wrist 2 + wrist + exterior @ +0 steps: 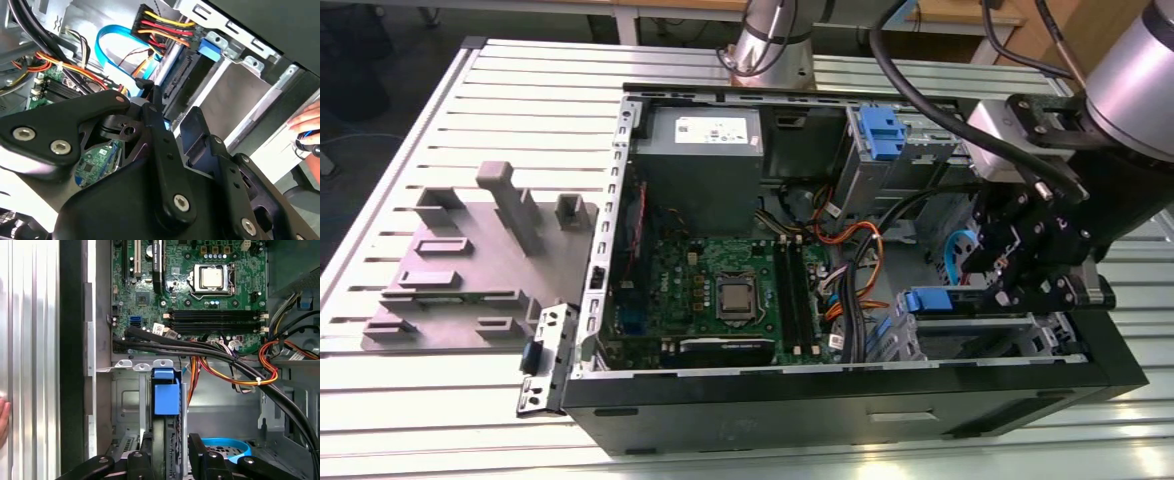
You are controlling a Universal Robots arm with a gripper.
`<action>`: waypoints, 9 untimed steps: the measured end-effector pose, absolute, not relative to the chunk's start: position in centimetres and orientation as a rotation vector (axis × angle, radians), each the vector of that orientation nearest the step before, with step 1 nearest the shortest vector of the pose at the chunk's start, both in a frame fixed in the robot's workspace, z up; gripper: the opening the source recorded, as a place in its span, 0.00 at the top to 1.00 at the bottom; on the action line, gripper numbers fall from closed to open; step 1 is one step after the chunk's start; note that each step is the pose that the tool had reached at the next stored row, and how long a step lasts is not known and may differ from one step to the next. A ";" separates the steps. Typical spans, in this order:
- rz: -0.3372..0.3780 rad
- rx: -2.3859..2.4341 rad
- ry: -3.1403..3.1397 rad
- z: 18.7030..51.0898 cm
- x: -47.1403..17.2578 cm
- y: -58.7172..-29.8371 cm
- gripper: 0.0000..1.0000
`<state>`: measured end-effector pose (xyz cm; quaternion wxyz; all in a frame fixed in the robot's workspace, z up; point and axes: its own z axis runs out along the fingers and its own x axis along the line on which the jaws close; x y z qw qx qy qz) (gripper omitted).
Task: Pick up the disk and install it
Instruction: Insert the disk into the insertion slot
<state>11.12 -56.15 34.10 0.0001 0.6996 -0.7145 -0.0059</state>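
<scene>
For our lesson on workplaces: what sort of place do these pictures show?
Probably a robotics lab test bench: an open desktop computer case lies on a slotted aluminium table, with a robot arm reaching into it.

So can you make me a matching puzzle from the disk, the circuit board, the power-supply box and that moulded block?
1 the disk
2 the circuit board
3 the power-supply box
4 the moulded block

A outside the case, on the slatted table
B green, flat inside the case
C edge-on, in the drive cage
D grey, white sticker, in a case corner

Pairs: 1-C, 2-B, 3-D, 4-A
</scene>
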 end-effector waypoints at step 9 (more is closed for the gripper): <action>-0.018 2.198 -2.245 33.9 11.1 -56.0 0.58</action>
